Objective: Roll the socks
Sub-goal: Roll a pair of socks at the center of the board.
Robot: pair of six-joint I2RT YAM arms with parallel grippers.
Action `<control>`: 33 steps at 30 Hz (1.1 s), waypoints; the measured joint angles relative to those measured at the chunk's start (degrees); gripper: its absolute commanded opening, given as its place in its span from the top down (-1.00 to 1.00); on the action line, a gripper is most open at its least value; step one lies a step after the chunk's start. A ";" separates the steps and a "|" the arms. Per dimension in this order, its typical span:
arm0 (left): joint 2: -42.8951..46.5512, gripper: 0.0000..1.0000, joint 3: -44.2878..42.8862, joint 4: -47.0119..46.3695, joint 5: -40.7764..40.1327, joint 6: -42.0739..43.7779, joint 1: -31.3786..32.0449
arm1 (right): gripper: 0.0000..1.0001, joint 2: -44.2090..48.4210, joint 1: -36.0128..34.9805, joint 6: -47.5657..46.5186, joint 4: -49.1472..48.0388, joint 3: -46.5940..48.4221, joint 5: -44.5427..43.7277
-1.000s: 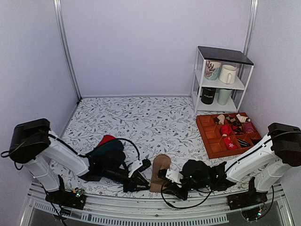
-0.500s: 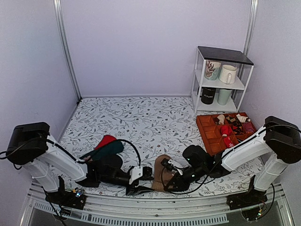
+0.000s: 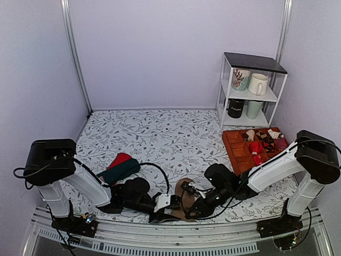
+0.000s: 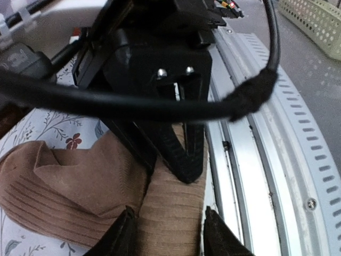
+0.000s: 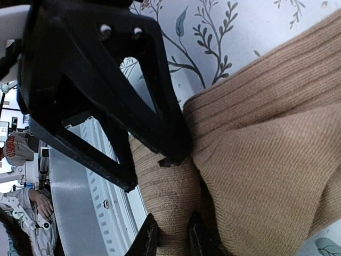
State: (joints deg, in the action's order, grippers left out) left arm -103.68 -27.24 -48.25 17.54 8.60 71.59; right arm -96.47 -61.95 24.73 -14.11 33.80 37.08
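Observation:
The tan-brown socks (image 3: pixel 184 195) lie bunched at the table's near edge between both arms. In the left wrist view the socks (image 4: pixel 80 197) form a ribbed fold, and my left gripper (image 4: pixel 170 237) has one finger on each side of it, the knit filling the gap. My left gripper (image 3: pixel 170 209) reaches in from the left. My right gripper (image 5: pixel 171 237) is shut on a narrow rolled end of the socks (image 5: pixel 266 160). In the top view my right gripper (image 3: pixel 193 206) meets the bundle from the right. The two grippers' fingers nearly touch over the knit.
Red and dark green socks (image 3: pixel 121 166) lie behind my left arm. An orange compartment tray (image 3: pixel 234 152) with small rolled socks sits at the right, behind it a white shelf (image 3: pixel 250 88) with mugs. A metal rail (image 3: pixel 224 237) runs right below the bundle.
The socks sat low a second ago and still sit low at the table edge. Both arms have closed in, and the left jaws opened wider, then came in round the fold.

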 measured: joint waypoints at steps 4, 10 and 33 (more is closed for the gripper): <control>-1.31 0.15 -0.02 -0.46 0.44 -0.26 0.26 | 0.63 -0.15 0.57 0.17 0.26 0.04 0.76; -1.49 0.62 0.76 -1.88 0.17 -1.44 1.07 | 0.63 -0.92 1.03 0.17 0.61 0.42 2.05; -4.85 1.00 -6.95 8.44 11.93 -16.50 -3.87 | -0.24 22.67 0.28 -10.73 4.31 -4.81 -9.90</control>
State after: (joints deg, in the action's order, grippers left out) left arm -108.53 -34.20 -39.81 29.47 -7.90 67.72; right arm -73.80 -61.67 14.00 -9.80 28.99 27.18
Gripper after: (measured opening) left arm 0.076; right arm 0.583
